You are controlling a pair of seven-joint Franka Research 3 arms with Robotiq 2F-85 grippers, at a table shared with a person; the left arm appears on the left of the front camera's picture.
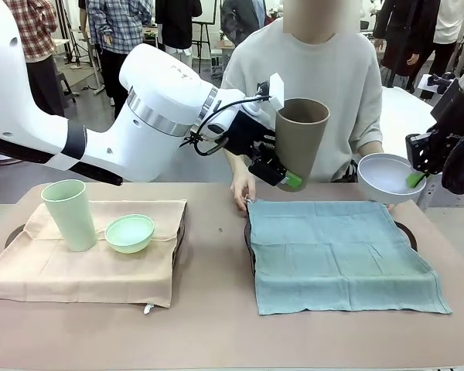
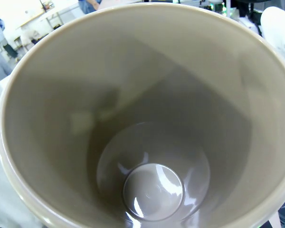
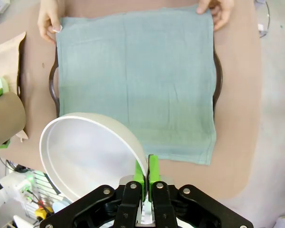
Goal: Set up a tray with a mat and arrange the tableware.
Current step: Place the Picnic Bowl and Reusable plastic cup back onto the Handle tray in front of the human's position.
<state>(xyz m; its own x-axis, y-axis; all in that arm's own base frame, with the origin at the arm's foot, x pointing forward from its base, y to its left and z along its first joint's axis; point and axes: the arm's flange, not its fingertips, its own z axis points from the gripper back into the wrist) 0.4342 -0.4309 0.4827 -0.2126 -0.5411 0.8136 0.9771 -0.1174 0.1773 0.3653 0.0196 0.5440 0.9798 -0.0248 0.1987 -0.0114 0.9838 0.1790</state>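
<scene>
My left gripper (image 1: 286, 175) is shut on the lower part of the brown cup (image 1: 300, 139) and holds it in the air above the far left corner of the teal mat (image 1: 340, 251). The left wrist view looks down into that brown cup (image 2: 152, 142). My right gripper (image 3: 146, 175) pinches the rim of the white bowl (image 3: 88, 152), and holds the white bowl (image 1: 385, 176) above the mat. The mat covers a dark tray (image 1: 249, 249). The person's hands (image 3: 50, 21) hold the mat's two far corners. A pale green cup (image 1: 69, 214) and a pale green bowl (image 1: 129, 233) stand on the left tray.
A beige mat (image 1: 93, 259) covers the left tray, whose dark rim (image 1: 14, 232) shows at its edge. The person stands at the far side of the brown table (image 1: 216, 332). A bare strip of table lies between the two trays.
</scene>
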